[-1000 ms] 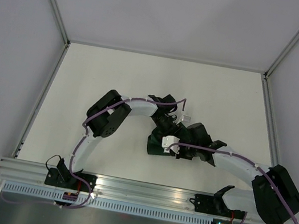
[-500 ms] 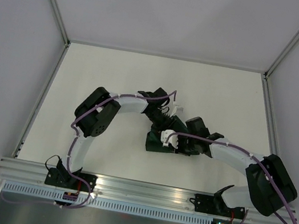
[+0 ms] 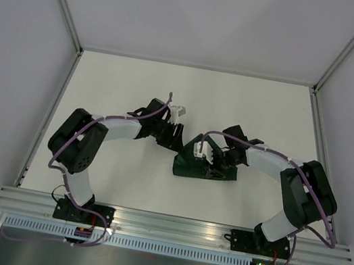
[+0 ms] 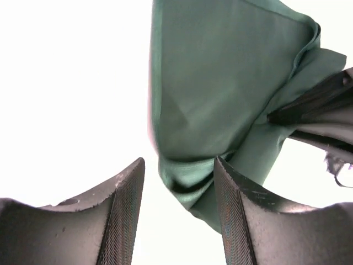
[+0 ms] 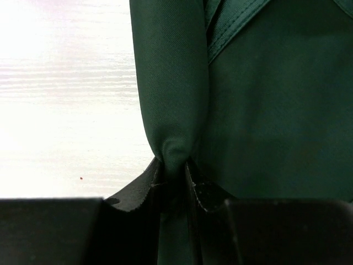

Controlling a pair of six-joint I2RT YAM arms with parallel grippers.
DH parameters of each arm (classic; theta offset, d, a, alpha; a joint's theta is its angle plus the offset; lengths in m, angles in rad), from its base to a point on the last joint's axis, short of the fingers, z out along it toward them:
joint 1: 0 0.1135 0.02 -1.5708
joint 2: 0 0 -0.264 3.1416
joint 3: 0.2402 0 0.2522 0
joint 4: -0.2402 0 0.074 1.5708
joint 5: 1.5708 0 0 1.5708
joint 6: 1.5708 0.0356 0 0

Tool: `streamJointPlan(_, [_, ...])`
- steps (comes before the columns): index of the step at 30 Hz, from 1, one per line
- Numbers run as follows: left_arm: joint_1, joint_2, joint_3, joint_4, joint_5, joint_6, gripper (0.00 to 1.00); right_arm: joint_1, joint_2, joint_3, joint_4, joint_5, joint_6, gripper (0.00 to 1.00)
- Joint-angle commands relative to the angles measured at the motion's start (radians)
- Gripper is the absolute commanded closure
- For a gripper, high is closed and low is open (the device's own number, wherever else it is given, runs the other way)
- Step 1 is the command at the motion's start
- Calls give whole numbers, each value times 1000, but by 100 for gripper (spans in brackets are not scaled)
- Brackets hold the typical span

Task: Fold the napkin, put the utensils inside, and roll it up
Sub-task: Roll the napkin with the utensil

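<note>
The bent right gripper (image 5: 174, 172) pinches a fold of the napkin (image 3: 188, 169), which lies left-to-right. The left gripper's (image 4: 179, 165) fingers are apart.

I count one napkin (image 3: 201, 169) on my feeds, a single dark green cloth (it shows in all three views). There are two arms, the left arm (image 3: 120, 126) and the right arm (image 3: 269, 160), each carrying one gripper, so two in all: the left gripper (image 4: 177, 170) and the right gripper (image 5: 174, 168). One table (image 3: 124, 82) sits beneath them.
</note>
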State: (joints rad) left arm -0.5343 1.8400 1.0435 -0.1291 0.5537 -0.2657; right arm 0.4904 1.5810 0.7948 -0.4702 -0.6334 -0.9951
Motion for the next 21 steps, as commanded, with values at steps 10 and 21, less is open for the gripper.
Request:
streamJointPlan(10, [-96,-350,-368,476,-339,-35,42,-105,333,266,-366,-48,-135,87])
streamJointPlan(21, [-452,-407,-399,470,-652,297,40,-131,516,464,-487,-61,-114,87])
